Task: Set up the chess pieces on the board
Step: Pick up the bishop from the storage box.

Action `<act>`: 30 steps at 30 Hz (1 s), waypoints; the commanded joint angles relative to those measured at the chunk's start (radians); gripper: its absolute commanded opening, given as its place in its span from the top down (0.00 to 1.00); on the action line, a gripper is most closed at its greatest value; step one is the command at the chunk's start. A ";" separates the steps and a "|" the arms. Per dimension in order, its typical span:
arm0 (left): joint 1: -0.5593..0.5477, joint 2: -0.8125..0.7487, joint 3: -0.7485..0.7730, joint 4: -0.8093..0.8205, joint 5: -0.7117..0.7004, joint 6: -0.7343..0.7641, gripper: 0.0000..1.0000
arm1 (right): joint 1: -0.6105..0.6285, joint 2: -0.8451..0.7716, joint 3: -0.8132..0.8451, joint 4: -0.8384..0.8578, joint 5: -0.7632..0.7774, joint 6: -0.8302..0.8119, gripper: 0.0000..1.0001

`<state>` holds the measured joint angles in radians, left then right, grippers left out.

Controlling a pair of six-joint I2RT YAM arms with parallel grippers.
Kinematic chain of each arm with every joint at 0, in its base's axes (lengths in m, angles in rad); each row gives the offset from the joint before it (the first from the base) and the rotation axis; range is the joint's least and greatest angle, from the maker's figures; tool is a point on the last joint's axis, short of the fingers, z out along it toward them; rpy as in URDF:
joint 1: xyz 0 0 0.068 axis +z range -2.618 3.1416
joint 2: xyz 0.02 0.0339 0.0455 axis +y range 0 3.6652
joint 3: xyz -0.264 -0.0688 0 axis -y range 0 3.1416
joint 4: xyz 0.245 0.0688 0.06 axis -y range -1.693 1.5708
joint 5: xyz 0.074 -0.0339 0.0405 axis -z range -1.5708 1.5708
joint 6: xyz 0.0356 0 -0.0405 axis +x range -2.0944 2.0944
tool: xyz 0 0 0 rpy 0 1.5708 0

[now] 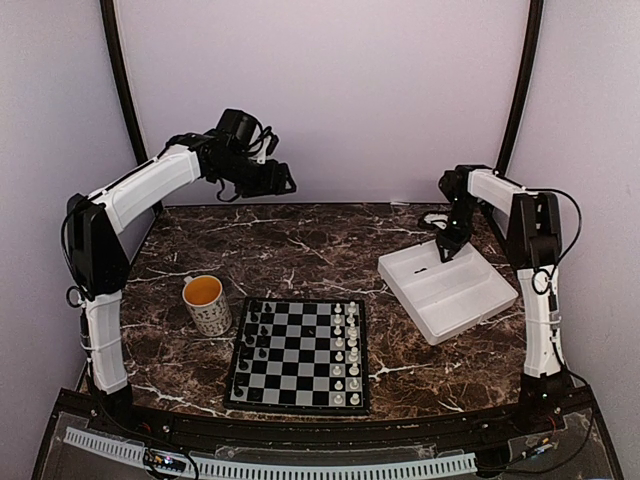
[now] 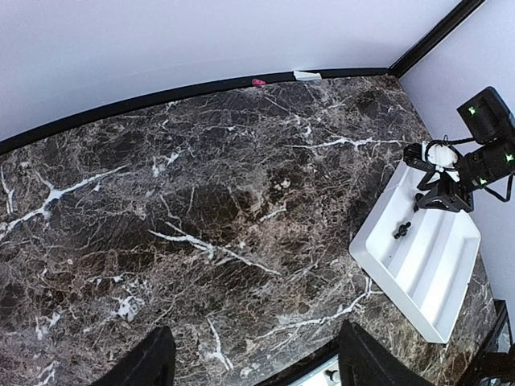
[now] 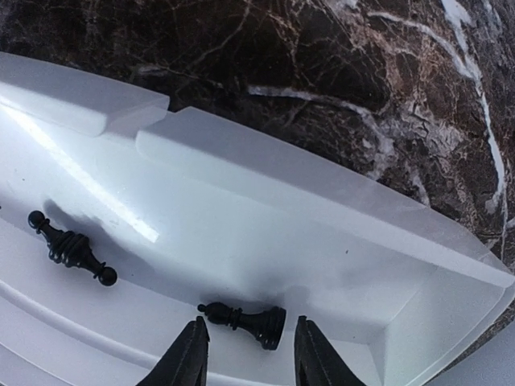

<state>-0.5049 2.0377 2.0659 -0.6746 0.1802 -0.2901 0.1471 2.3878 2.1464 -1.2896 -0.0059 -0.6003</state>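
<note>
Careful: your right gripper [image 3: 249,330], unclenched, straddles lying bishop [image 3: 256,322] in tray [image 3: 282,201]; skewed pinch could flick it away. Left gripper [image 2: 256,354] released.

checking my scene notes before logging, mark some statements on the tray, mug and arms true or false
Two black pieces lie in the white tray. True.
The mug stands on the right arm's side of the board. False: it stands on the left arm's side.
The left fingers grip a piece. False: they are open and empty, above the table.
The right fingers flank one lying piece. True.
</note>
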 commanded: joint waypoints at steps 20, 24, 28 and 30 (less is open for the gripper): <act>0.022 0.001 0.038 0.013 0.055 -0.042 0.28 | -0.022 0.055 0.040 -0.111 -0.052 0.003 0.85; 0.022 0.002 0.050 0.019 0.066 -0.047 0.28 | -0.022 0.044 0.071 -0.114 -0.084 -0.011 0.92; 0.022 0.001 0.064 0.027 0.085 -0.041 0.29 | -0.023 -0.005 0.090 -0.112 -0.135 -0.015 0.96; 0.022 -0.001 0.066 0.045 0.097 -0.037 0.30 | -0.024 -0.031 0.102 -0.119 -0.168 -0.011 0.96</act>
<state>-0.4877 2.0468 2.0960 -0.6601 0.2417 -0.3290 0.1268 2.4325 2.2093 -1.3777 -0.0898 -0.6044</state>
